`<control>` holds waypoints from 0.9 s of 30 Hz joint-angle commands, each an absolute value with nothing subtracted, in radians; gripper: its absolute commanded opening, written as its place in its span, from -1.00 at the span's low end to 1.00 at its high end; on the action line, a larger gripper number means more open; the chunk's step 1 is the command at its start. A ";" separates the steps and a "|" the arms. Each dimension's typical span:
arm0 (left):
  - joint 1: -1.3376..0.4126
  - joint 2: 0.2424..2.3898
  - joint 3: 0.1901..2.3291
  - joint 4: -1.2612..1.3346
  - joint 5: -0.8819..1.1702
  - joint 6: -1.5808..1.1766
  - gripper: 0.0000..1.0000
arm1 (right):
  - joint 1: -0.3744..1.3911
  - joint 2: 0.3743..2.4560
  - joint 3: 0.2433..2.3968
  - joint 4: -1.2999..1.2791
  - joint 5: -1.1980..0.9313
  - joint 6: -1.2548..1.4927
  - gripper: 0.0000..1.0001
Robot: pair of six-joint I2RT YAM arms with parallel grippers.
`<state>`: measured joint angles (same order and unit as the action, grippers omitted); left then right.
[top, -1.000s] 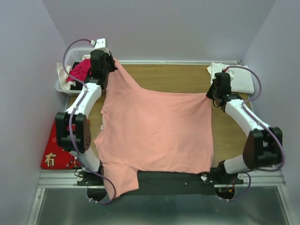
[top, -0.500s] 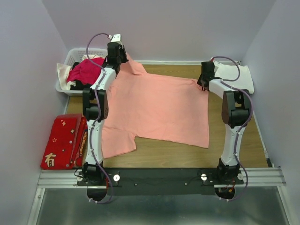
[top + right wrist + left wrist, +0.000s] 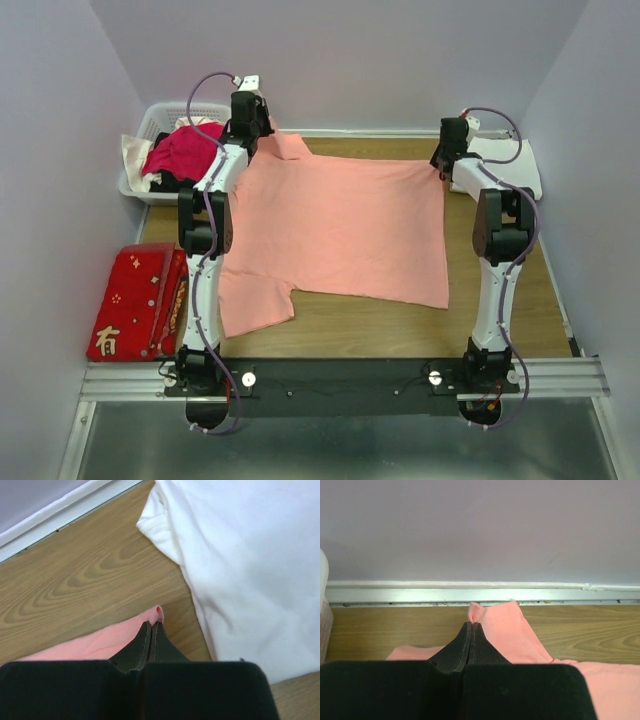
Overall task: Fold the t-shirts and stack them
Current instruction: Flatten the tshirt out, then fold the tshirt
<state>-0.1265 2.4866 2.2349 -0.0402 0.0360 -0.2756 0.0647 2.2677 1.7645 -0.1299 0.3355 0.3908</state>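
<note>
A: Left wrist camera first. What's the left gripper [image 3: 471,625] doing?
B: Its fingers are pressed together, pinching a corner of the pink t-shirt [image 3: 505,625]. A peak of cloth sticks up past the tips. This is at the far edge of the table [image 3: 385,627], near the metal rail [image 3: 420,596] along the wall.
A: And the right wrist camera?
B: The right gripper [image 3: 151,624] is clamped the same way on another corner of the pink cloth. The white t-shirt [image 3: 240,555] lies just beside it on the wood.
A: From above?
B: Both arms reach to the far edge. The pink shirt lies spread flat across the middle of the table, with one sleeve pointing to the near left. The white one sits in the far right corner. A basket [image 3: 165,115] of clothes is at the far left, and a red cloth [image 3: 130,300] lies at the left edge.
</note>
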 commanded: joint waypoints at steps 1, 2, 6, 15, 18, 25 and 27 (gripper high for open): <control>-0.124 2.401 2.203 -0.046 0.008 -0.265 -1.00 | 0.029 2.276 1.790 -0.166 0.380 0.397 -0.99; -0.124 2.395 2.200 -0.046 0.008 -0.265 -1.00 | 0.023 2.276 1.789 -0.166 0.371 0.400 -0.99; -0.124 2.365 2.174 -0.043 -0.032 -0.262 -1.00 | 0.005 2.281 1.789 -0.172 0.341 0.416 -0.99; -0.123 2.277 2.129 -0.038 -0.049 -0.252 -1.00 | -0.021 2.263 1.787 -0.176 0.258 0.419 -0.99; -0.123 2.240 2.096 -0.032 -0.035 -0.249 -1.00 | -0.021 2.249 1.778 -0.176 0.245 0.417 -0.99; -0.123 2.142 1.974 -0.022 -0.026 -0.244 -1.00 | -0.021 2.175 1.723 -0.176 0.241 0.407 -0.99; -0.123 2.119 1.918 -0.015 -0.031 -0.245 -1.00 | -0.021 2.138 1.700 -0.176 0.256 0.408 -0.99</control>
<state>-0.1265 2.2047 2.0083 -0.0406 -0.0185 -0.2581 -0.0151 2.2448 1.7512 -0.1692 0.2516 0.4099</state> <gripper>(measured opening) 0.009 0.016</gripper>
